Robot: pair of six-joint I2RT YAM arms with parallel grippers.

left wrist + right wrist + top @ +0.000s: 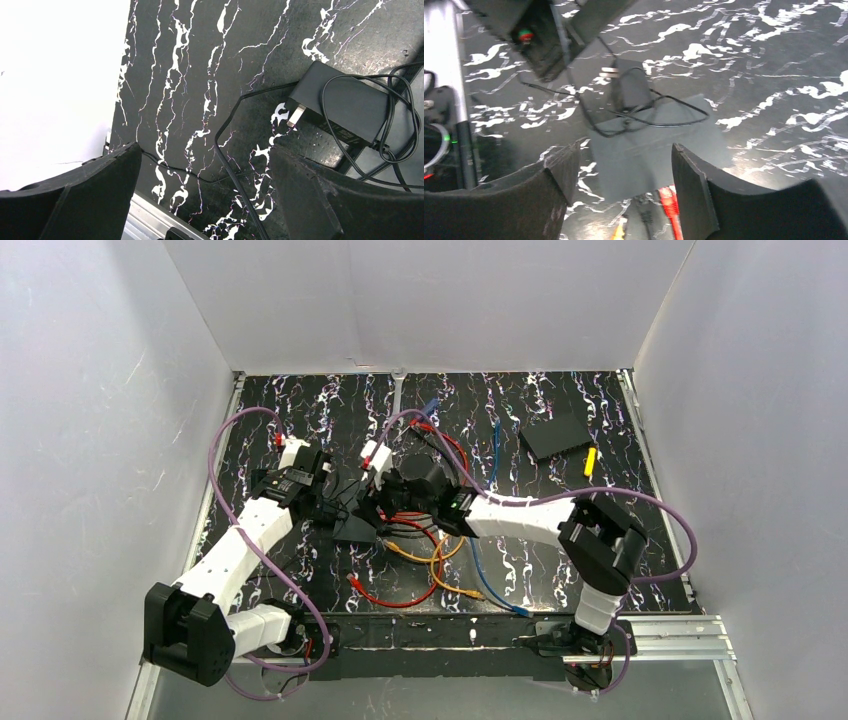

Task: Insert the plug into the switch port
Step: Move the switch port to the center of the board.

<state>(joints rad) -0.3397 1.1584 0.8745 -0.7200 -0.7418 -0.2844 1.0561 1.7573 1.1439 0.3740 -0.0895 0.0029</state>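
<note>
The switch (pixel 357 528) is a flat matte-black box left of the table's middle; in the right wrist view it (pixel 649 145) lies just ahead of my fingers. A red plug (pixel 668 199) and a yellow plug (pixel 619 231) lie at its near edge; whether they are seated is hidden. My right gripper (pixel 400 490) (pixel 624 162) is open and empty, low over that near edge. My left gripper (pixel 318 480) (pixel 205 150) is open and empty, left of the switch, above bare table and a thin black cord (pixel 230 170).
A small black power adapter (pixel 340 107) (pixel 629 90) rests on the table against the switch's far edge, with its coiled cord over the switch. Red (pixel 400 595), orange (pixel 432 558) and blue (pixel 495 580) cables sprawl in front. A plain black slab (pixel 557 435) with a yellow piece (pixel 590 460) lies at the back right.
</note>
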